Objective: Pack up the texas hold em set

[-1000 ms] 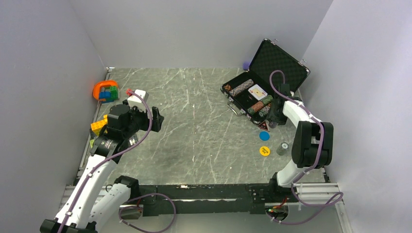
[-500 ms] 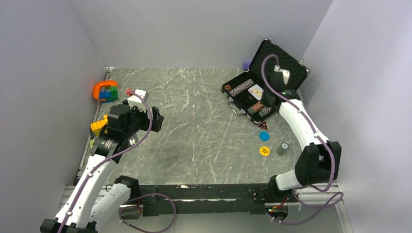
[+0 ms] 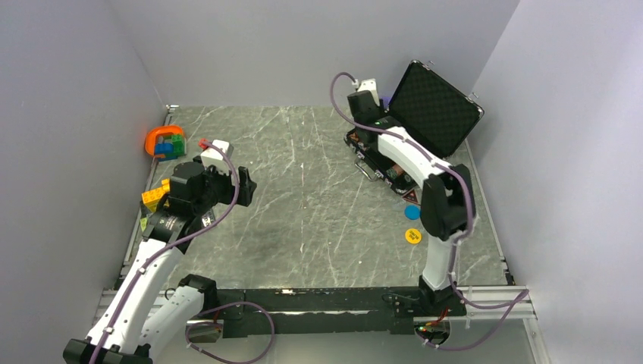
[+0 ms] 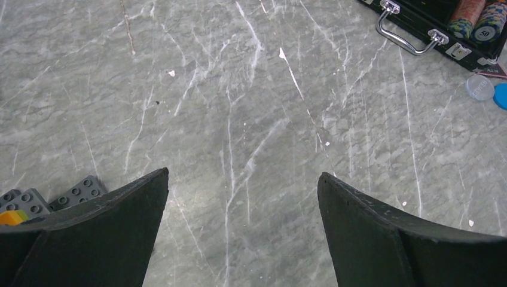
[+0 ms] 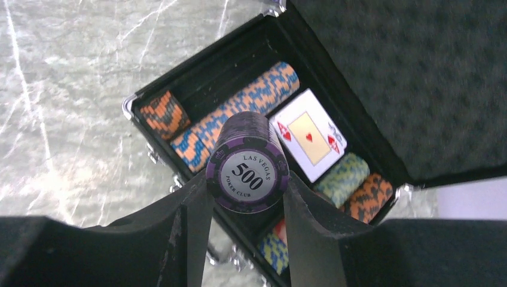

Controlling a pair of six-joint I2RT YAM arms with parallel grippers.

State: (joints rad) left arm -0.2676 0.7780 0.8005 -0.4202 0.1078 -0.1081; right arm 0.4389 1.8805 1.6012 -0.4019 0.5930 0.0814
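The black case [image 3: 436,106] of the texas hold em set lies open at the back right, its foam lid [image 5: 406,78] standing up. Its tray holds rows of orange-and-blue chips [image 5: 239,113], a face-up ace card [image 5: 308,134] and green-yellow chips [image 5: 342,178]. My right gripper [image 5: 246,179] hangs over the case's left end, shut on a purple stack of chips [image 5: 248,164] marked 500. A yellow disc [image 3: 412,236] lies on the table in front of the case. A blue disc [image 4: 501,95] lies by a pale chip [image 4: 480,87]. Over bare table at the left, my left gripper [image 4: 242,176] is open.
An orange ring with coloured toy blocks [image 3: 165,142] sits at the back left. Yellow blocks [image 3: 154,196] and grey blocks [image 4: 78,191] lie under the left arm. The case handle [image 4: 409,36] faces the table's middle. Walls close in on three sides.
My right arm has swung from the case's right side up and across to its left end, carrying the purple stack. The left arm has not moved.
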